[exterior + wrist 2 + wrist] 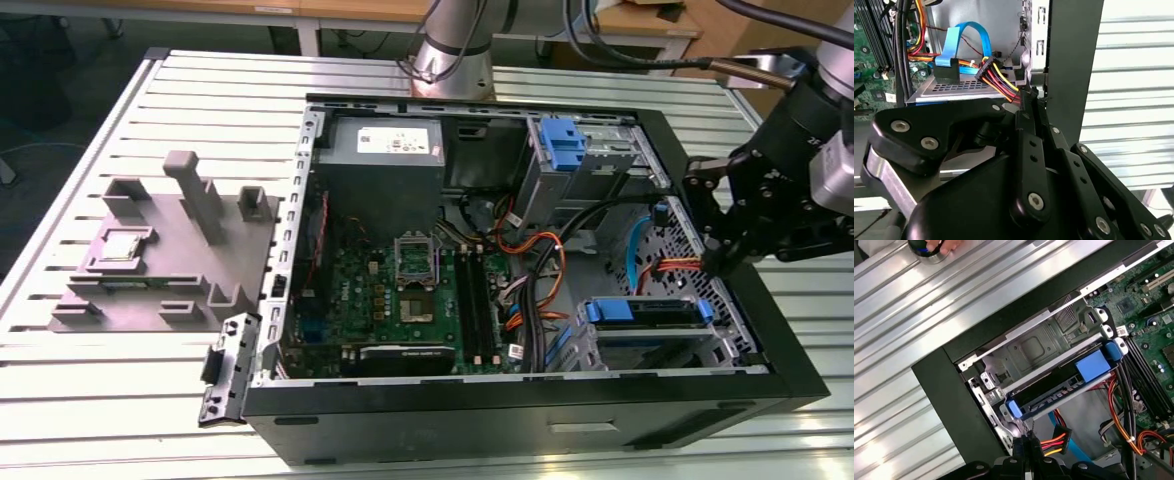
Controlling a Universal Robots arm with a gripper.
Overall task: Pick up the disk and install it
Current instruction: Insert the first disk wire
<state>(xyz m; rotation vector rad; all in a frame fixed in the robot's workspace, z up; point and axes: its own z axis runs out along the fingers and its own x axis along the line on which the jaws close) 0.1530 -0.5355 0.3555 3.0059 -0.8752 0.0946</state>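
Lying open on a slatted metal table (pixel 160 110), a black desktop computer case (pixel 534 420) shows its green motherboard (pixel 414 290) and bundled cables. The disk (pixel 647 312), a flat drive framed by a blue plastic carrier, sits in the drive cage near the case's front corner, toward the exterior view's right; in the first wrist view it (pixel 1064 385) appears slotted between the cage's metal rails, blue tabs at both ends. The black gripper (pixel 727 262) hangs over the case wall just beside that cage, holding a power connector's multicoloured wires. Its fingers (pixel 1029 107) look nearly closed with the wires between them. The disk is probably dense for its size, rigid and sensitive to knocks, with smooth metal faces that could slip. The blue carrier's edges seem the safer hold, away from the label face and connectors. A grey parts fixture (pixel 160 260) rests on the table, on the exterior view's left.
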